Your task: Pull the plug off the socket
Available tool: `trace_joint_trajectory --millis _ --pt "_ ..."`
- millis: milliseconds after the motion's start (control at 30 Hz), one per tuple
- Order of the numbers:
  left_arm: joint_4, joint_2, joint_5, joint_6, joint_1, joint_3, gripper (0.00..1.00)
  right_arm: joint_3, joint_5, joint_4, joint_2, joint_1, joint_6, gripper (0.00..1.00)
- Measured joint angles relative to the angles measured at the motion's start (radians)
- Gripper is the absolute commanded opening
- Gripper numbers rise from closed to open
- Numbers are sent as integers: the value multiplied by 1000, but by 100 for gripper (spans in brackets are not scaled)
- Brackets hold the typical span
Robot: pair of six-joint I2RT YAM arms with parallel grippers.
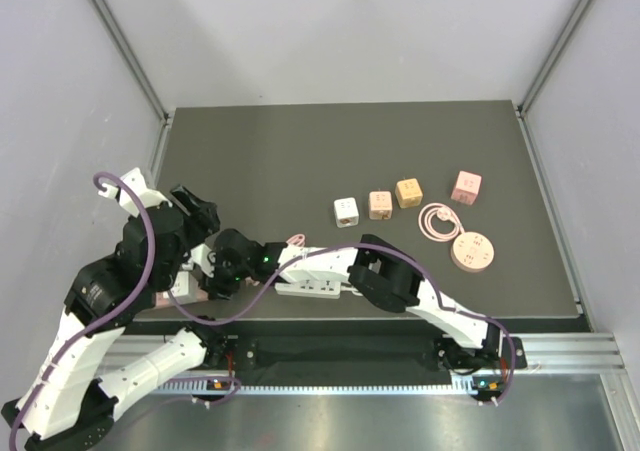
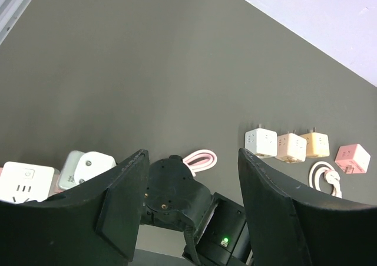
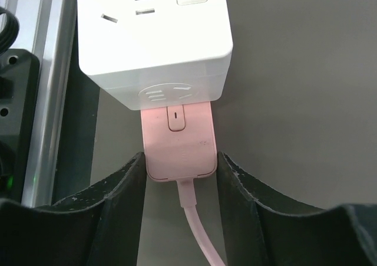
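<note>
Two-fingered and snug, clasps the pink flat plastic power strip, the white plastic plug adapter seated on it, by both side faces with the right gripper, hard by the near edge of the dark grey table, towards its left corner. Holds the left gripper spread and empty above. Looks light, rigid, smooth, probably tight on the plug; favours a hold on the body, not the limp pink cable.

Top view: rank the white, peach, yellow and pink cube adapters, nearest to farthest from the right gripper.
1. White cube adapter, left end of the row.
2. Peach cube adapter, next to the right.
3. Yellow cube adapter, further right, slightly back.
4. Pink cube adapter, far right.
</note>
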Motion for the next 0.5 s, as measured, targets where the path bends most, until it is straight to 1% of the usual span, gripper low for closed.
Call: trace_joint_trajectory --millis 67,167,233,267,300,367,500 --pt "0 0 4 0 0 0 67 32 4 -23 14 0 1 17" --pt "0 4 8 3 0 0 67 96 11 -58 46 0 1 18" --pt "1 9 11 6 0 0 67 116 18 -72 55 0 1 15" --pt "1 11 12 8 0 0 67 120 22 -76 57 2 1 12" --pt "2 13 14 9 0 0 67 120 27 -75 58 2 2 6" --pt "2 15 16 11 0 0 67 120 40 -75 58 3 5 3" --pt "2 15 16 12 0 -2 67 118 61 -66 58 3 24 3"
